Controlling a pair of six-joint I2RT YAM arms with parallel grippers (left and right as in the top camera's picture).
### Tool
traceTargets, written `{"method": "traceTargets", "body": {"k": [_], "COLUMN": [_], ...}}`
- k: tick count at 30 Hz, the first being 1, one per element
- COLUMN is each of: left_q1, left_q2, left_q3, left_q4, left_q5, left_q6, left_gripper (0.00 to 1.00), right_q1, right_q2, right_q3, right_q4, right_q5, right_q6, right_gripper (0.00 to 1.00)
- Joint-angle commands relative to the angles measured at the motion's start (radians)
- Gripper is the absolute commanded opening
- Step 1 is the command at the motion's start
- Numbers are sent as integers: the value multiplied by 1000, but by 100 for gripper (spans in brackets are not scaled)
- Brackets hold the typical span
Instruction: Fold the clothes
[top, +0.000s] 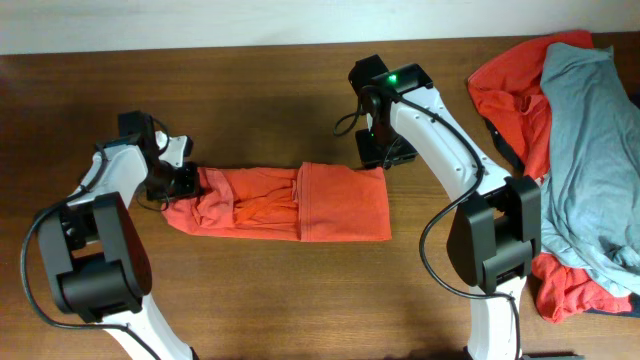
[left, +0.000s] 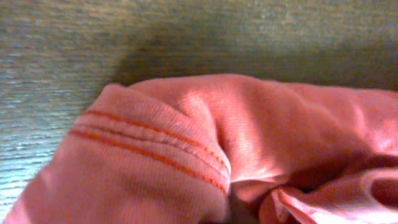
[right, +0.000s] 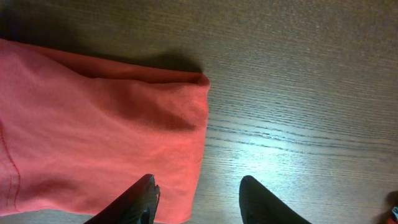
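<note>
I'm mid-fold on the orange-red shirt (top: 290, 205). My right hand (right: 198, 188) hangs apart over its edge. My left hand (top: 180, 179) sits at the bunched end, grip unclear. Next I'd pinch and pull it left.

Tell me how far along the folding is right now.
Done: one orange-red shirt lies mid-table folded into a long strip, its right end smooth, its left end bunched. In hand: the left gripper is at that bunched end, grip unclear; the right gripper hangs open over the right edge. Left: the final folds, plus the heap at right, a grey-blue shirt over orange-red clothes, unfolded.
</note>
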Motion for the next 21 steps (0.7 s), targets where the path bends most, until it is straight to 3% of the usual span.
{"method": "traceTargets", "body": {"k": [1,15,21], "left_q1": [20,312,403], "left_q2": [34,-65,-65], "left_q3": [-8,192,396], "left_q4": [-37,-121,-281], "left_q5": [14,-14,27], "left_q6": [6,6,6], "left_gripper": [0,0,0], "right_q1": [3,-182,-279], "right_q2": [-15,-94,-95], "right_q3": [18,56,56], "right_q4": [-3,-31,-55], "right_q5": [17,24,23], "right_q6": [5,-22,-45], "right_gripper": [48,48,48]}}
